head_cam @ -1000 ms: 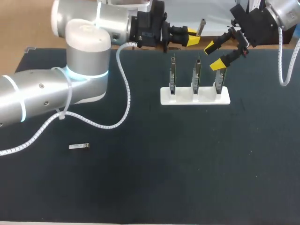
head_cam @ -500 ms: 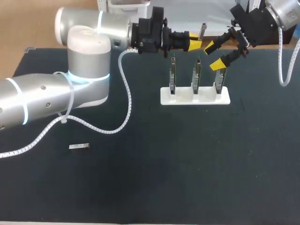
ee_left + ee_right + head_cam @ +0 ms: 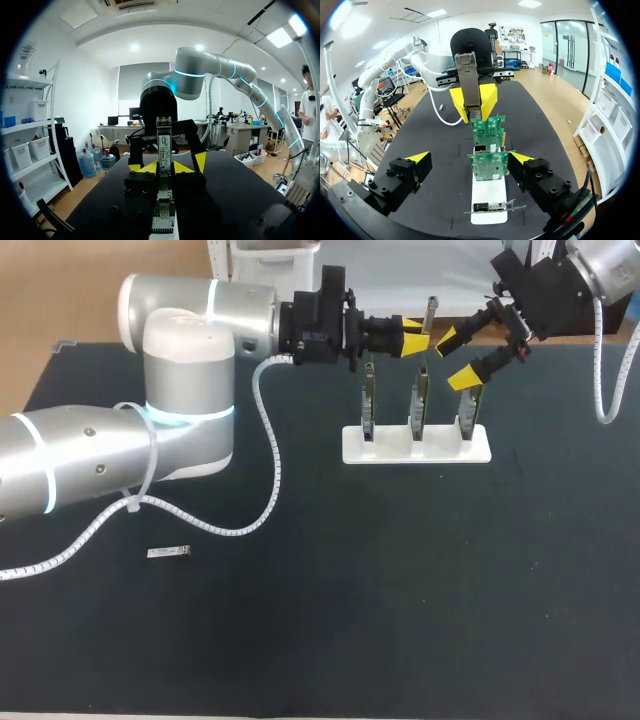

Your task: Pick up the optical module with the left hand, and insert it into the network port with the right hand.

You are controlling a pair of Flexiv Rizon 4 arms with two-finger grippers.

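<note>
Snugly in grip of left end effector (image 3: 166, 167), upright silver optical module (image 3: 164, 142); right end effector (image 3: 470, 159) wide.

The left arm (image 3: 185, 430) is made of round silver-grey segments with a white joint cap and glowing pale-blue rings. A white spiral cable (image 3: 275, 450) runs along it. The right arm (image 3: 605, 265) is also silver, with a second spiral cable (image 3: 598, 360). The left gripper (image 3: 412, 326) and the right gripper (image 3: 455, 358) are black with yellow tips.
</note>
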